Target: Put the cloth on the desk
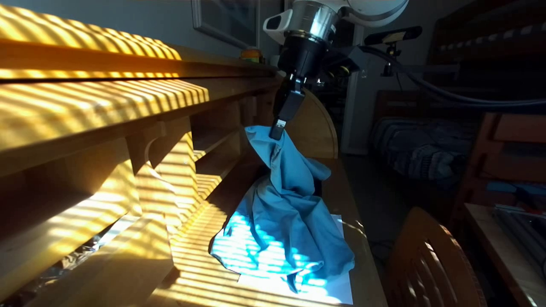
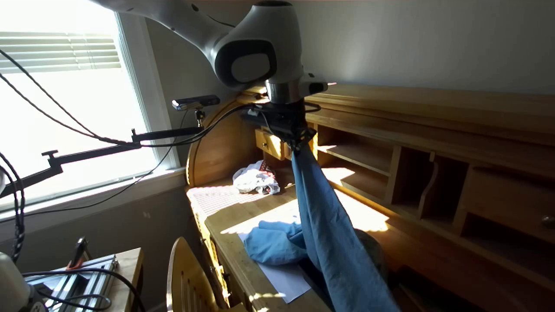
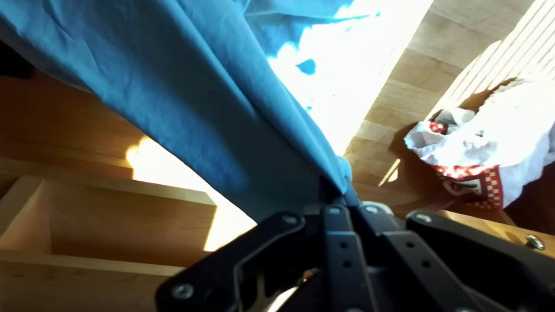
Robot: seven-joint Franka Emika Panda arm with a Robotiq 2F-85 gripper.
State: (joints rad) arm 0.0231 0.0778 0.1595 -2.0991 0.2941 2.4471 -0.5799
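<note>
The gripper (image 1: 277, 131) had the upper part of the cloth (image 1: 294, 217) pinched — in the wrist view its fingers (image 3: 343, 247) stood close together, with the blue fabric at their tips. From there the cloth sloped down in a long fold, and its lower part lay bunched on the desk (image 2: 227, 219), over part of a white paper (image 2: 286, 281). In an exterior view, striped sunlight (image 1: 192, 281) fell across the desk and the lower folds. Farther along the desk, apart from the cloth, lay a white bundle (image 2: 256, 178) with a red checked part, near a small drawer (image 2: 274, 145) with a round knob (image 2: 265, 144). Shelves (image 2: 360, 157) ran along the back, and a chair (image 1: 431, 260) stood by the front edge in both exterior views. The arm (image 2: 282, 47) reached in from above, and a camera (image 2: 197, 102) stood on a bracket (image 2: 99, 152). A bright window (image 2: 65, 117), its blind (image 2: 65, 52) partly down, showed in an exterior view; a bed (image 1: 422, 145) — in shadow — showed in an exterior view too.
</note>
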